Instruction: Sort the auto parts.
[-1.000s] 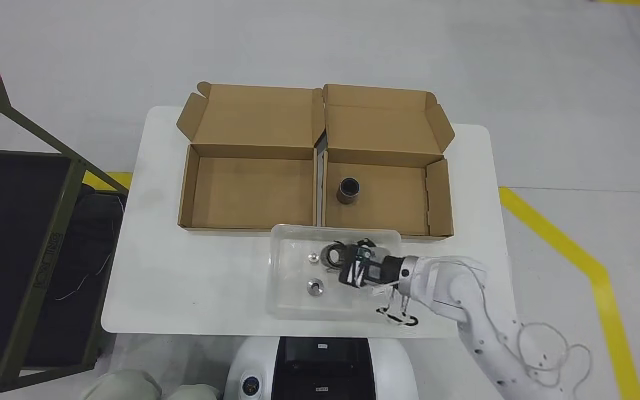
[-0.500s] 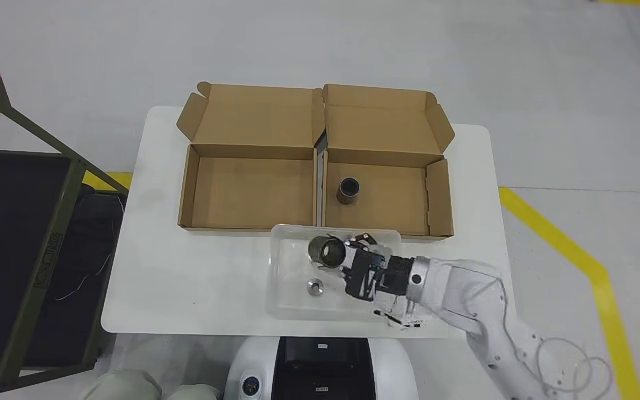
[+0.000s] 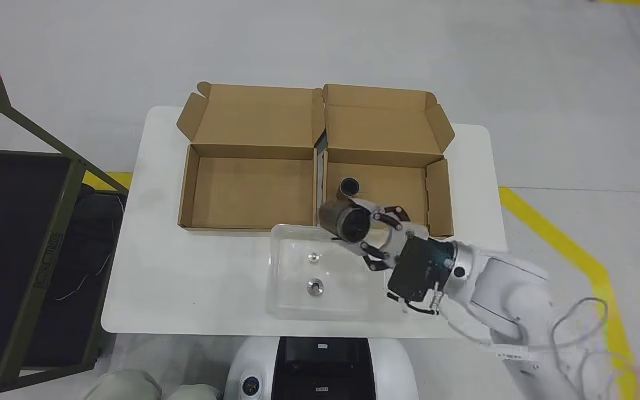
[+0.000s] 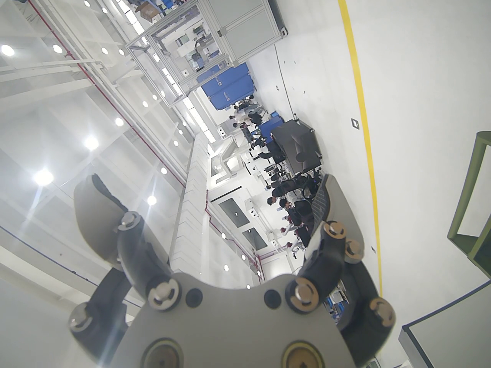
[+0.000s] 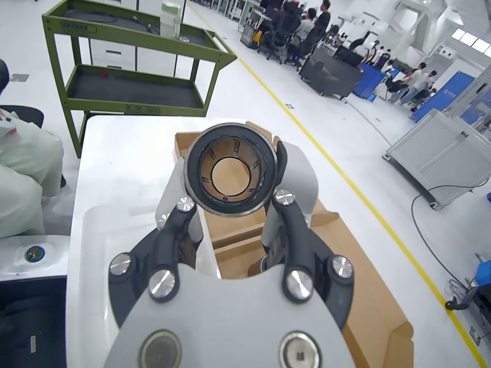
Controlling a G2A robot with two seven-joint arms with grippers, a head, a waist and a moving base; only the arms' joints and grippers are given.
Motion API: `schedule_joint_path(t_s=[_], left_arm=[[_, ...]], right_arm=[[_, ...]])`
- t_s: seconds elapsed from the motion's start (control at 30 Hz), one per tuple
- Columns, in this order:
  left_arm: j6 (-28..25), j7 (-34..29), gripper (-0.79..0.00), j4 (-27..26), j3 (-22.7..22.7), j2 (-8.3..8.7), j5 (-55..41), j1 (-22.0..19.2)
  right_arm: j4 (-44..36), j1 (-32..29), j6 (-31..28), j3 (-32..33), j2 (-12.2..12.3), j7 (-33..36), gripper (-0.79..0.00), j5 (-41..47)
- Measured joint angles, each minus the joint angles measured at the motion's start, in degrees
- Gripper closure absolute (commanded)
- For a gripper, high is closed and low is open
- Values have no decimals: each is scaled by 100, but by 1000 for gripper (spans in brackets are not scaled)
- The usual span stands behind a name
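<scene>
One dark sleeve (image 5: 231,170) is clamped in the right gripper (image 3: 345,220) above the far rim of the one clear tray (image 3: 275,270), in which two small metal parts (image 3: 313,256) (image 3: 314,288) lie. A second sleeve (image 3: 349,187) lies in the right box (image 3: 437,195), beside the left box (image 3: 185,190). The left gripper (image 4: 209,201) is held with its jaws apart.

White table (image 3: 150,250): left carton (image 3: 245,192), right carton (image 3: 400,195), clear tray (image 3: 290,300).

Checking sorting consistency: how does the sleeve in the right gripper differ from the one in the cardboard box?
The gripped sleeve hangs clamped in the right gripper; the boxed sleeve sits inside the cardboard box. The gripped sleeve lies sideways; the boxed sleeve stands upright. Both are dark hollow cylinders.
</scene>
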Motion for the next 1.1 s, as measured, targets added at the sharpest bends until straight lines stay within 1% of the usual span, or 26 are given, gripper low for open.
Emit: schedule_joint_path(t_s=[0.23, 0.53, 0.87, 1.1], left_arm=[[0, 0, -785, 0, 0, 0, 0, 0], [0, 0, -785, 0, 0, 0, 0, 0], [0, 0, -785, 0, 0, 0, 0, 0], [0, 0, -785, 0, 0, 0, 0, 0]], right_arm=[[-282, -194, 37, 483, 40, -565, 0, 222], [-383, -346, 260, 579, 45, -1165, 0, -5], [-339, -405, 333, 557, 53, -1239, 0, -127], [-137, -397, 420, 541, 55, -1091, 0, -128]])
